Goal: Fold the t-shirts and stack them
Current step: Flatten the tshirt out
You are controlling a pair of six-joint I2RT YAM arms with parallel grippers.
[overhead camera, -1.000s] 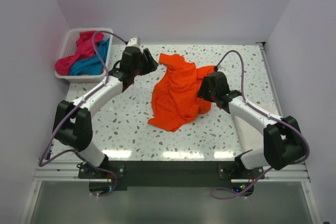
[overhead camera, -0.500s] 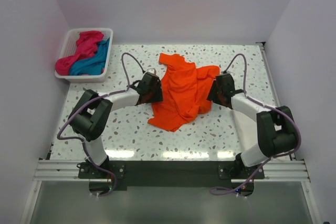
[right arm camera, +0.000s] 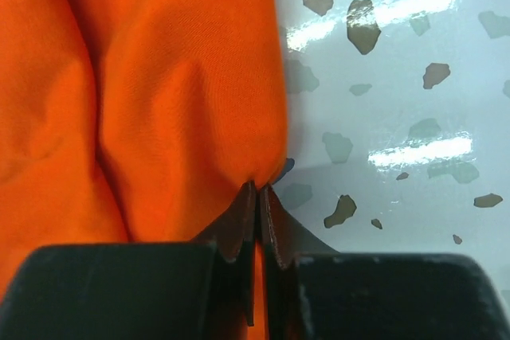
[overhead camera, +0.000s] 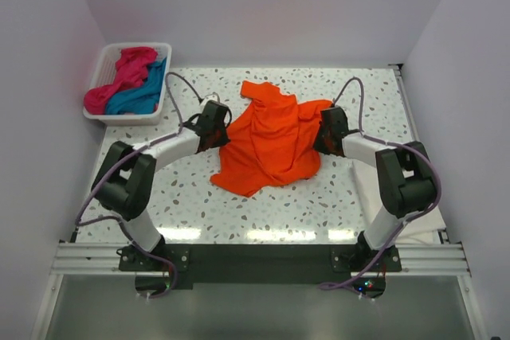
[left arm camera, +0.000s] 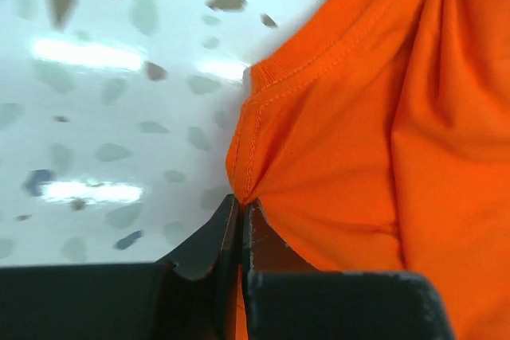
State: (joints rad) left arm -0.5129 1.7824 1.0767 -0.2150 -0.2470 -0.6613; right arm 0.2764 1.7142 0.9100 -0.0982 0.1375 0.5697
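An orange t-shirt lies crumpled in the middle of the speckled table. My left gripper is at its left edge, shut on a stitched hem of the orange cloth. My right gripper is at the shirt's right edge, shut on a fold of the same orange cloth. In both wrist views a strip of orange runs down between the closed jaws. A magenta-pink t-shirt and a teal-blue t-shirt lie bunched in the basket.
A white slatted basket stands at the table's back left corner. White walls close in the left, back and right sides. Both arms reach inward low over the table from the near edge.
Both grippers were open at the shirt's sides and have shut on its edges. The shirt now lies spread wider, its lower left corner drawn out to the left.
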